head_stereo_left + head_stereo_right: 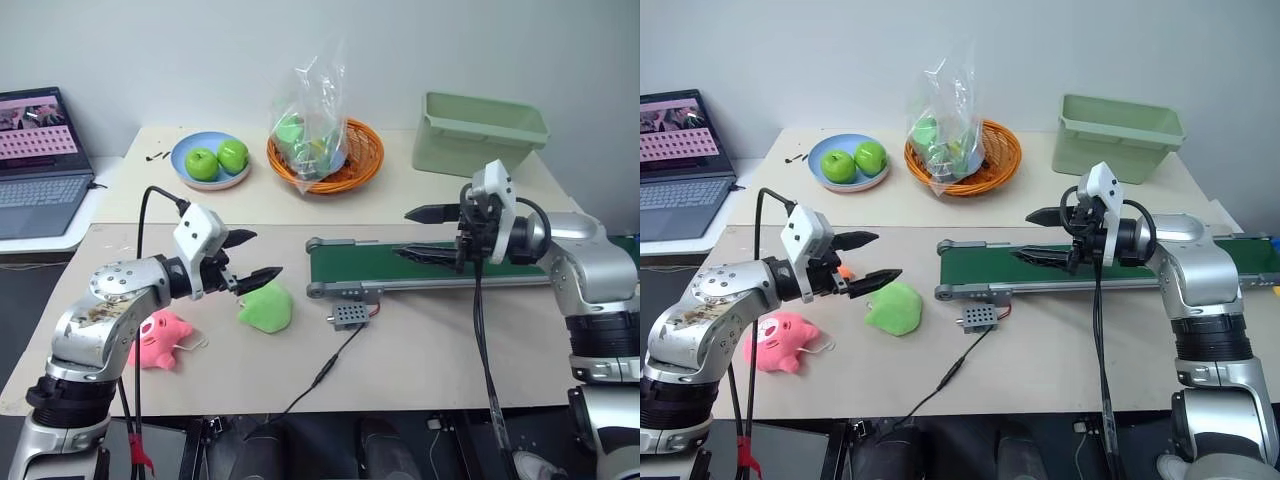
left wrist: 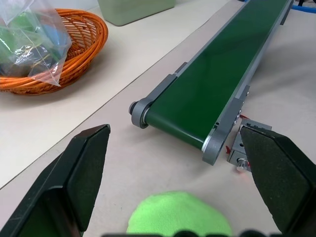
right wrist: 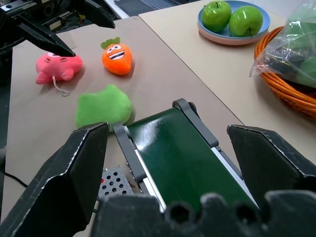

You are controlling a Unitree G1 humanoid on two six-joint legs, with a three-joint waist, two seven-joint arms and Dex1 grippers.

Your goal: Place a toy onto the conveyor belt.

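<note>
The toy (image 1: 776,342) lies on the surface (image 1: 1060,350) near its front left edge, pink, with its thin string trailing to the right, under my left arm and untouched. My left claw (image 1: 868,259) hangs above the surface with its fingers spread wide and nothing in them, the tips just over the lime-green plush (image 1: 894,308). The orange plush (image 3: 117,57) sits just behind that claw. Bare surface runs from the green plush to the small grey wired box (image 1: 978,318), which sits against the front rail of the conveyor belt (image 1: 1140,270). The belt's left roller end is uncovered. My right claw (image 1: 1040,235) hovers over the belt a little further right, fingers apart and empty.
</note>
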